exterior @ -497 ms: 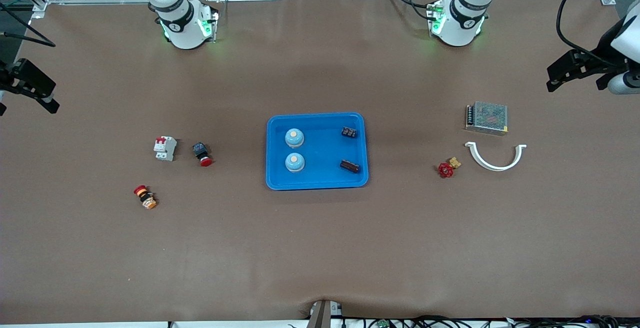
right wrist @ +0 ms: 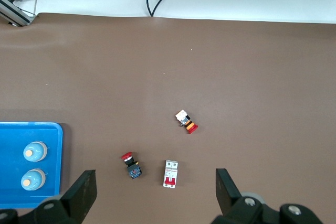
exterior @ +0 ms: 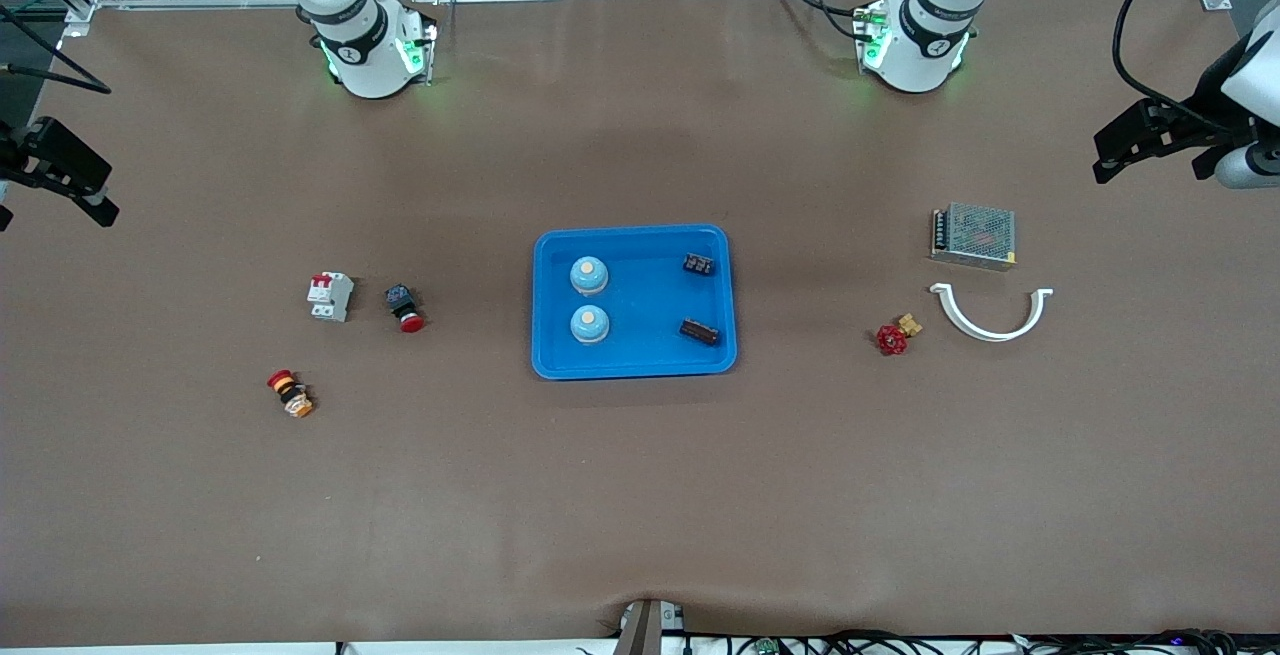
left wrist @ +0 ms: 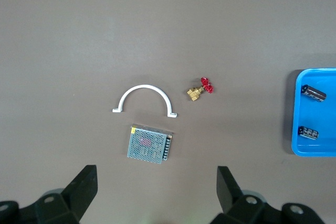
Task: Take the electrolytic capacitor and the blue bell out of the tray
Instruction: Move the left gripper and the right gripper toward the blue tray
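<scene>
A blue tray sits mid-table. In it stand two light-blue bells toward the right arm's end, and two dark capacitors lie toward the left arm's end. My left gripper hangs open and empty over the table's edge at the left arm's end, its jaws wide apart in the left wrist view. My right gripper hangs open and empty over the right arm's end, as the right wrist view shows.
A mesh power supply, a white half-ring clamp and a red-handled brass valve lie toward the left arm's end. A white circuit breaker, a red push button and an emergency-stop button lie toward the right arm's end.
</scene>
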